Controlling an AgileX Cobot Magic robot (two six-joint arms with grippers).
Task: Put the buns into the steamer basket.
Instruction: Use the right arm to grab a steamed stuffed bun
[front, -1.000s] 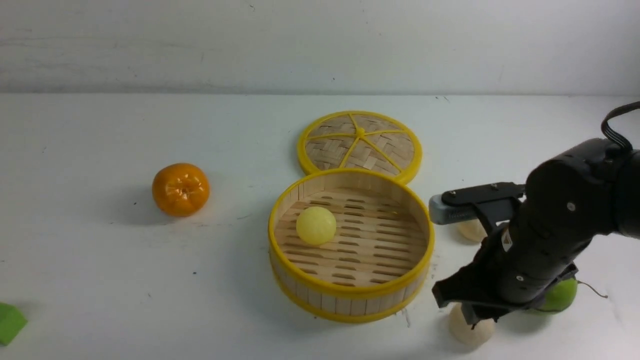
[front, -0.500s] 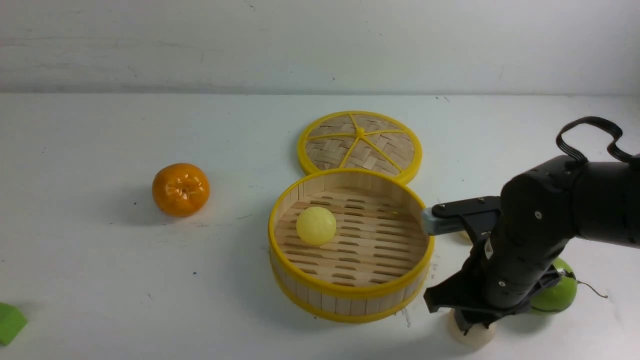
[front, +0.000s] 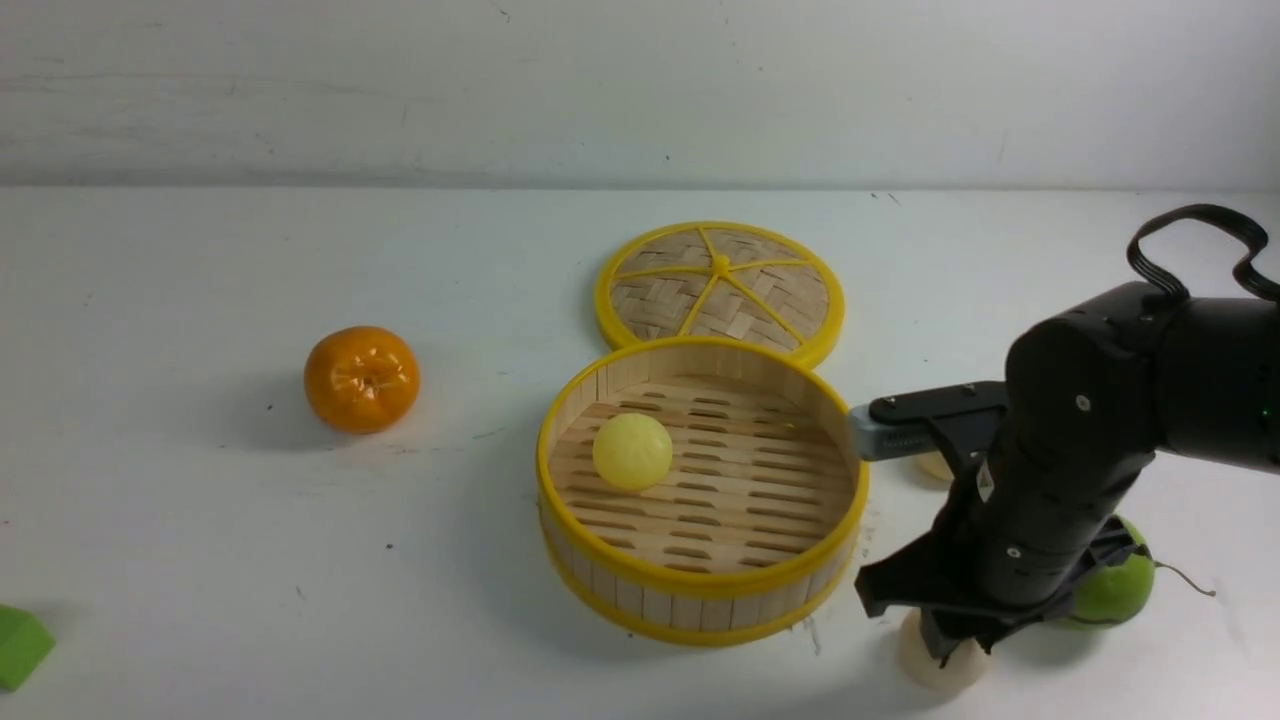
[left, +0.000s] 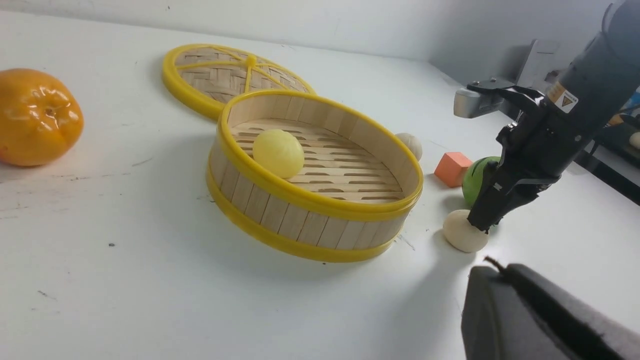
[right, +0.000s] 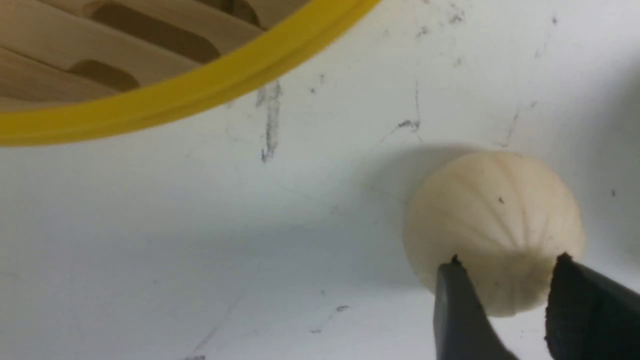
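Two dark fingertips (right: 455, 300) of the right gripper (right: 506, 270) stand apart over the top of a cream-white pleated bun (right: 492, 220). The jaws are parted and not clamped, and the bun shows through the gap between them. Whether the tips touch it I cannot tell. This bun sits on the table (front: 200, 560) just outside the steamer basket (front: 700, 582), near its front right wall, with a green ball (front: 1122, 592) close behind the arm.

One bun is home already: the smooth pale yellow bun (front: 632, 451) rests on the slat floor, toward the basket's left side. A second white bun (left: 411, 145) lies on the table just beyond the basket's right wall, half hidden by the arm in the front view, with a small orange-red cube (left: 452, 169) nearby.

So I judge roughly a third of the job done. The near bun has yet to be gripped, lifted over the rim and dropped in, and then the far one as well.

Further out, the woven lid (front: 720, 285) lies flat behind the basket, touching or nearly touching its rim. An orange (front: 361, 378) sits well to the left. The left gripper (left: 500, 272) is closed and empty, idle at the edge of its own camera's view.
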